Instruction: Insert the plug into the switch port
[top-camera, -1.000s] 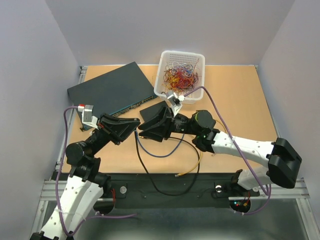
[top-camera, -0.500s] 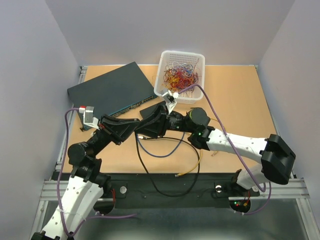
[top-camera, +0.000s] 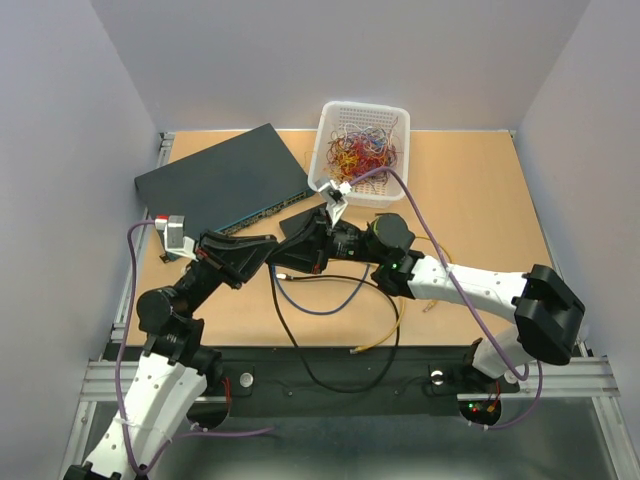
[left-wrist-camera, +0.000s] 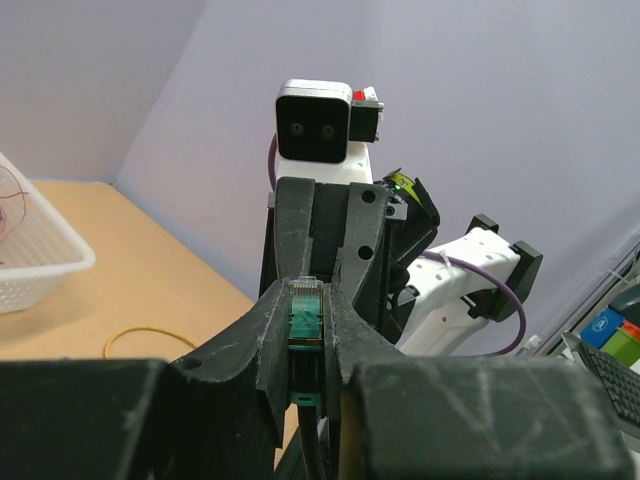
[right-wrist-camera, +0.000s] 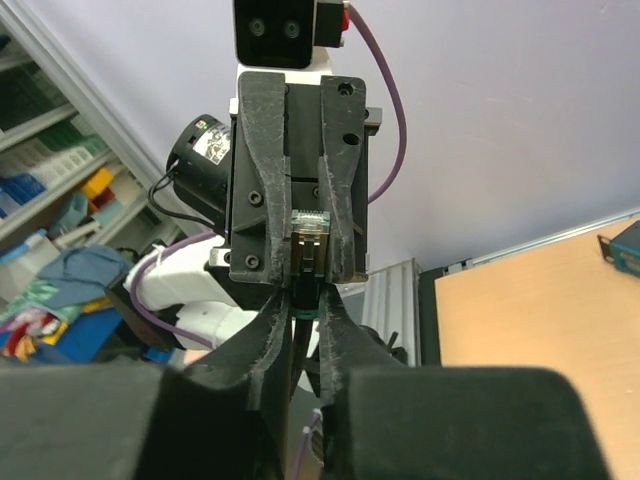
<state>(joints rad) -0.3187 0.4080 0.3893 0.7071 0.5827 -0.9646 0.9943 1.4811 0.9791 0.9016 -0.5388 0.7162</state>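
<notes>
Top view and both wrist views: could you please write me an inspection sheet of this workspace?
Surface: wooden table, walled on three sides.
Job's things: plug held in the air where the grippers meet; switch lies at far left, partly hidden, ports visible along its front edge.
Clutter: small dark box behind the grippers; white basket of coloured bands at far centre.
Grippers: left gripper shut on the plug; right gripper faces it, seemingly shut on the plug's other end.
Cables: black cable, blue loop and yellow cable lie loose near the front.
Surroundings: grey walls; stocked shelves in the right wrist view.
</notes>
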